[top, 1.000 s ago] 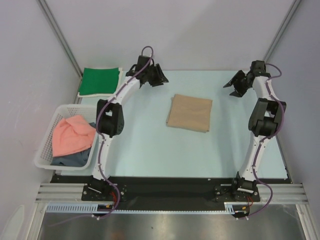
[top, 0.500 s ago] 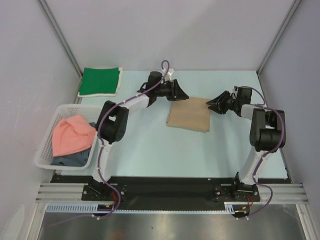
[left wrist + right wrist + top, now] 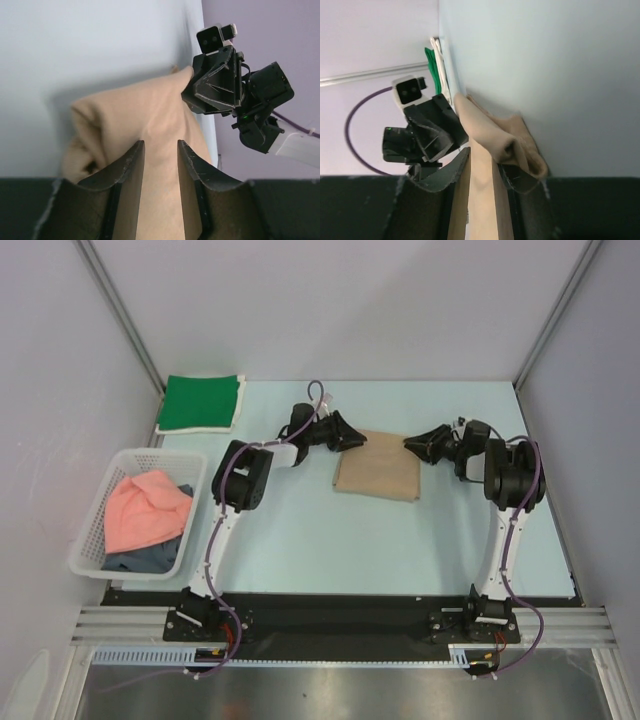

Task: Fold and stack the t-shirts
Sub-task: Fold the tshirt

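The tan t-shirt (image 3: 378, 468) lies folded in a rectangle at the table's centre. My left gripper (image 3: 350, 440) is at its far left corner, and in the left wrist view (image 3: 161, 150) its jaws are part open around the tan cloth (image 3: 135, 110). My right gripper (image 3: 412, 445) is at the far right corner, and in the right wrist view (image 3: 482, 160) its jaws pinch the bunched tan edge (image 3: 485, 130). The green t-shirt (image 3: 202, 402) lies folded at the far left. The salmon pink t-shirt (image 3: 145, 510) and the dark grey-blue t-shirt (image 3: 140, 560) lie crumpled in the basket.
The white lattice basket (image 3: 85, 530) stands off the table's left edge. The green shirt rests on a white sheet at the back left corner. Walls close in the table at the back and both sides.
Both arms have swung down and inward from the far corners. Their grippers now sit at the tan shirt's far corners with its cloth between the jaws.
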